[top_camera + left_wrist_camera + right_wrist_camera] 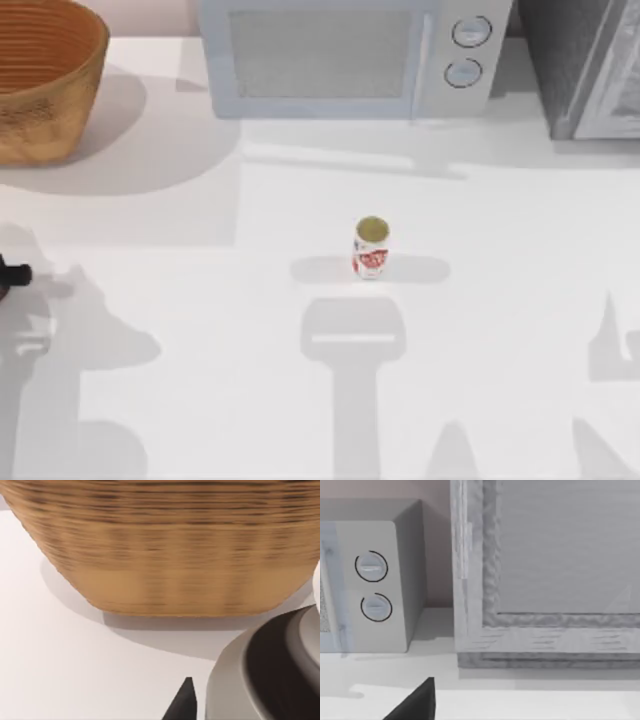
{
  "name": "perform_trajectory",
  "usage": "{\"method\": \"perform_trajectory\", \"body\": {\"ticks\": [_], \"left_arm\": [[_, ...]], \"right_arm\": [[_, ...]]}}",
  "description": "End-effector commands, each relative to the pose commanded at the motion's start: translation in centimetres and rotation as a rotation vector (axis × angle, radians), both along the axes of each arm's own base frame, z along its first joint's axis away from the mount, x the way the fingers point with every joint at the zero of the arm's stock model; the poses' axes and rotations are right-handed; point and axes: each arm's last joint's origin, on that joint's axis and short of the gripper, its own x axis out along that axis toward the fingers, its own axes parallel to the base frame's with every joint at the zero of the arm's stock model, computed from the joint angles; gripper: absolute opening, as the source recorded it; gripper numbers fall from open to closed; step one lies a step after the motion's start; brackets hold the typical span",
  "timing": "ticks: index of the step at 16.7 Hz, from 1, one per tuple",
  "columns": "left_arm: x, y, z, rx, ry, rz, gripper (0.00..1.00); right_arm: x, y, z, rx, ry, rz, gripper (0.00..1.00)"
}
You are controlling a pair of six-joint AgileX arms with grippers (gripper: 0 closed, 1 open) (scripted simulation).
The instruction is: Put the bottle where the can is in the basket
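Observation:
The can (371, 248) is white with red markings and a dull gold top. It stands upright alone in the middle of the table, far from the basket. The orange-brown woven basket (45, 85) stands at the back left corner, and its ribbed wall (165, 555) rises close in front of the left wrist camera. A dark part of my left gripper (12, 274) pokes in at the table's left edge, and its dark tip (184, 701) is in the left wrist view. Beside that tip is a grey rounded thing with a black inside (265, 672); I cannot tell if it is the bottle. A dark tip of my right gripper (416, 702) faces the back right.
A grey-white microwave (345, 55) with two round knobs (372, 587) stands along the back edge. To its right a grey textured box (585, 65) fills the back right corner, and its framed front (545, 575) is close in the right wrist view. Arm shadows lie across the white table's front.

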Motion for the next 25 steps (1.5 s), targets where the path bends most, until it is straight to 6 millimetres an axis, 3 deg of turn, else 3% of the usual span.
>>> {"method": "perform_trajectory", "body": {"ticks": [3,6,9,12,15,19,22,25], "left_arm": [[1.2,1.8,1.1,0.017,-0.029,0.08,0.0],[3.6,5.2,3.9,0.039,-0.069,0.208,0.0],[6.4,8.3,8.2,0.045,-0.088,0.297,0.0],[9.2,9.4,13.4,0.032,-0.073,0.306,0.0],[11.6,8.1,18.0,0.009,-0.031,0.236,0.0],[14.1,4.1,22.9,-0.001,-0.005,0.094,0.0],[15.2,1.6,24.8,0.004,-0.004,0.012,0.0],[15.4,1.1,25.1,0.006,-0.004,-0.006,0.0]], "right_arm": [[0.0,0.0,0.0,0.0,0.0,0.0,1.0],[0.0,0.0,0.0,0.0,0.0,0.0,1.0],[0.0,0.0,0.0,0.0,0.0,0.0,1.0],[0.0,0.0,0.0,0.0,0.0,0.0,1.0],[0.0,0.0,0.0,0.0,0.0,0.0,1.0],[0.0,0.0,0.0,0.0,0.0,0.0,1.0],[0.0,0.0,0.0,0.0,0.0,0.0,1.0],[0.0,0.0,0.0,0.0,0.0,0.0,1.0]]}}
